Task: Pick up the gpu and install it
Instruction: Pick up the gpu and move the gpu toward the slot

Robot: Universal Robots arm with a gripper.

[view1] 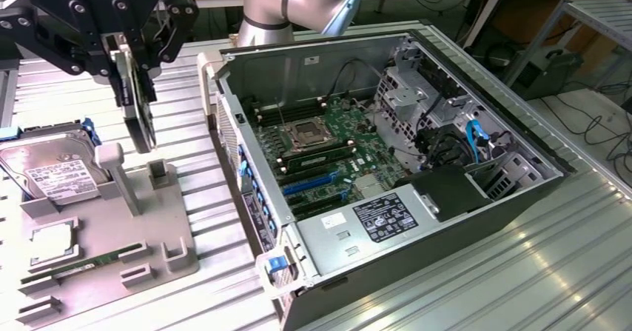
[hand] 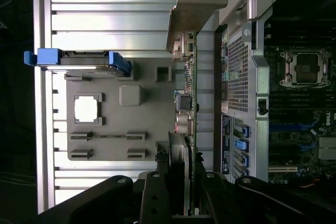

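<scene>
Currently, the gpu (view1: pixel 139 120) is being pinched edge-on between the partly closed fingers of the end effector (view1: pixel 133 58), above the grey holder (view1: pixel 148 227), beside the open computer case (view1: pixel 296 72).

Place: robotics lab | aluminium-slat workbench (view1: pixel 553 272) | open PC case (view1: pixel 523 190) | grey parts fixture (view1: pixel 148 223) | floor cables (view1: pixel 600 127)

Gpu (view1: pixel 136 116) (upright) beside case (view1: pixel 296 72), near fixture (view1: pixel 148 227).
</scene>
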